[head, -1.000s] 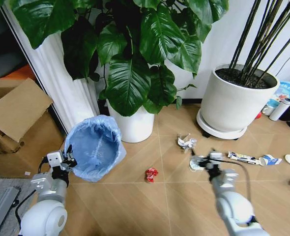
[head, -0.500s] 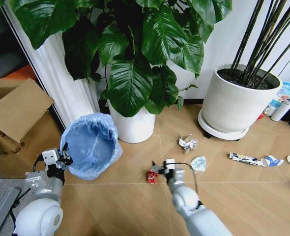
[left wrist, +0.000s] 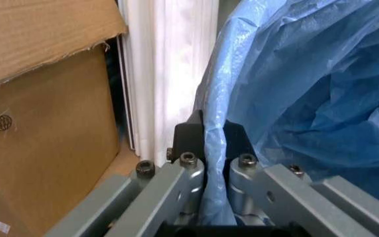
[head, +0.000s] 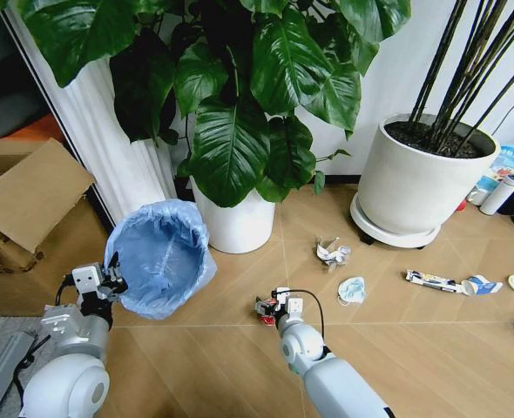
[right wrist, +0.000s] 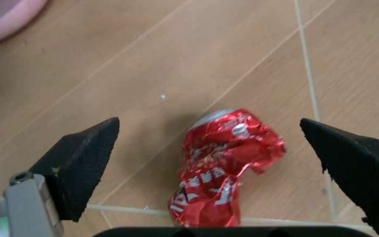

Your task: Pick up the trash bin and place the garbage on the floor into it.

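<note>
My left gripper pinches the round bin's crinkly light-blue bag rim; right gripper, jaws spread, straddles the crushed red can beside it.

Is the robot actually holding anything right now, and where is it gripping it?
Yes. The left gripper pinches the rim of the small round trash bin, over its crinkly light-blue bag. The right gripper is open around the crushed red can, not holding it.

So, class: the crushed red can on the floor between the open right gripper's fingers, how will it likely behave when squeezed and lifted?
The crushed red can looks thin and crumpled, so it is probably light and may dent further. Flattened, it seems unlikely to roll. Its shiny, uneven skin might slip in the right gripper.
</note>
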